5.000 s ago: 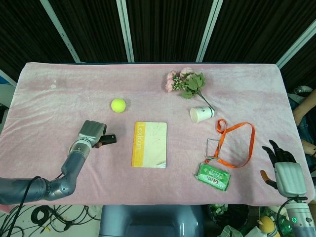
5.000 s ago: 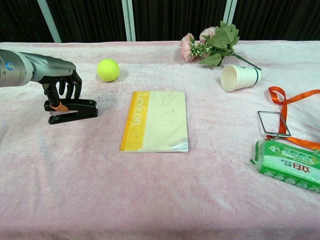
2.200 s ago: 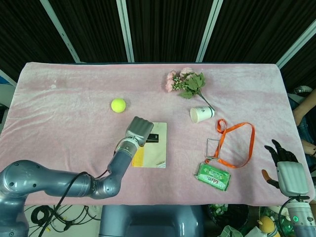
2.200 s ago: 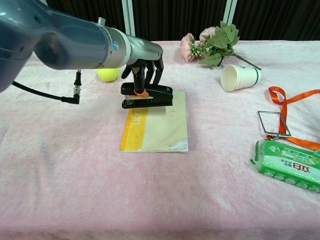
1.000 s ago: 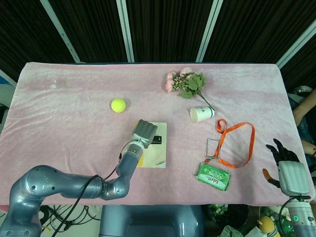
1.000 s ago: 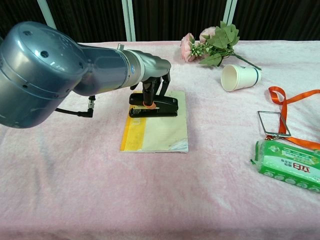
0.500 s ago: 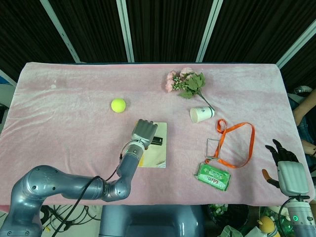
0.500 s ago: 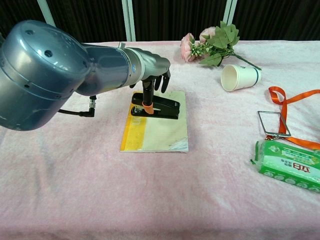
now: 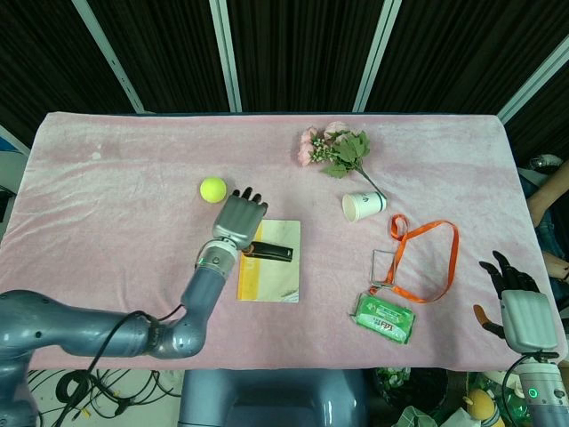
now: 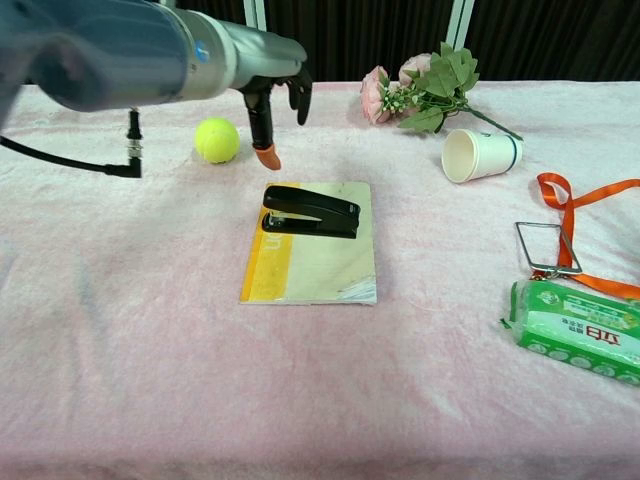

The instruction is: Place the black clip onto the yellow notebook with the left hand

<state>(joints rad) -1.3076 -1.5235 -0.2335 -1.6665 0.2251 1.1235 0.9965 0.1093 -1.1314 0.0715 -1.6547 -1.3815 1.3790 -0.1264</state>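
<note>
The black stapler [image 10: 311, 211] lies flat across the upper part of the yellow notebook [image 10: 310, 262], seen in the head view as the stapler [image 9: 272, 253] on the notebook [image 9: 276, 280]. My left hand [image 10: 272, 105] hovers above and behind the stapler, fingers spread, holding nothing. From the head camera that left hand [image 9: 236, 221] covers the notebook's top left corner. Low at the table's right edge, my right hand [image 9: 516, 307] has its fingers spread and is empty.
A tennis ball [image 10: 217, 139] sits just left of my left hand. Artificial flowers [image 10: 424, 88] and a tipped paper cup [image 10: 480, 155] are at the back. An orange lanyard [image 10: 583, 218] with a badge holder and a green wipes pack [image 10: 578, 330] lie to the right.
My left hand let go of the stapler, opened and rose up and back toward the ball. The stapler now rests alone on the notebook.
</note>
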